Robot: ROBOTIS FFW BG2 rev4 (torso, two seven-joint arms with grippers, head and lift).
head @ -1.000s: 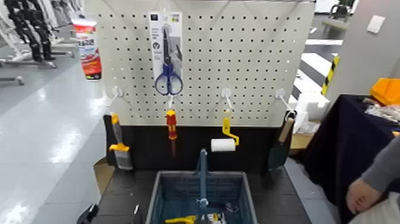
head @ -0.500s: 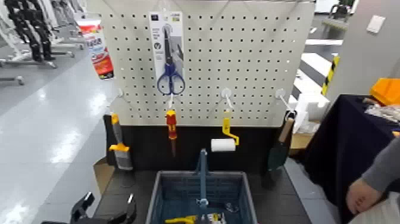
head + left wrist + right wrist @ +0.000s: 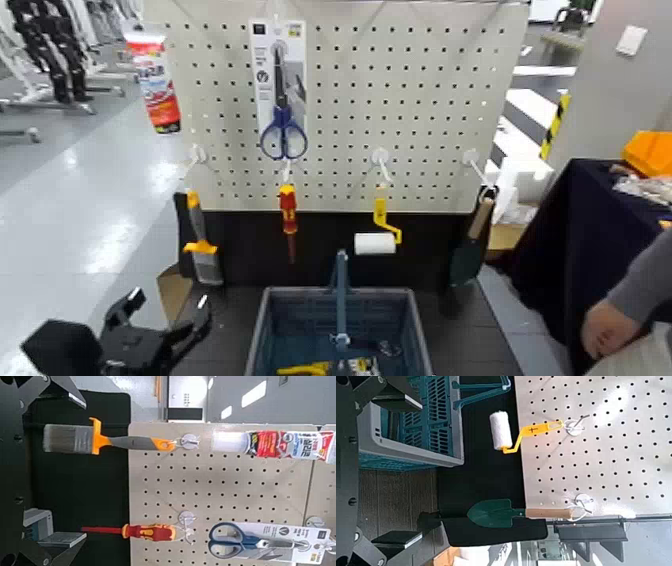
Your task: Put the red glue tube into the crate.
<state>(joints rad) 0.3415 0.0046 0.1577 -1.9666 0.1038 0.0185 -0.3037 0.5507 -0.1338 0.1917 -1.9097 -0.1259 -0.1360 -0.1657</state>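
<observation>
We have little of the job done: nearest us, the left hand is open and empty, low at the near left, and the right hand is open and empty too, at the near right. Between them the crate stands on the counter, with no red glue tube showing in it. Farther off, the red glue tube hangs at the upper left of the pegboard, so we judge that reaching, gripping, unhooking, carrying and releasing are all left.

Counting from near to far, we have two hands, one crate, and inside it at least one yellow-handled tool; how many things lie there we cannot tell. Beyond, we count one brush, one screwdriver, one paint roller, one trowel, one pair of scissors and one red glue tube.
</observation>
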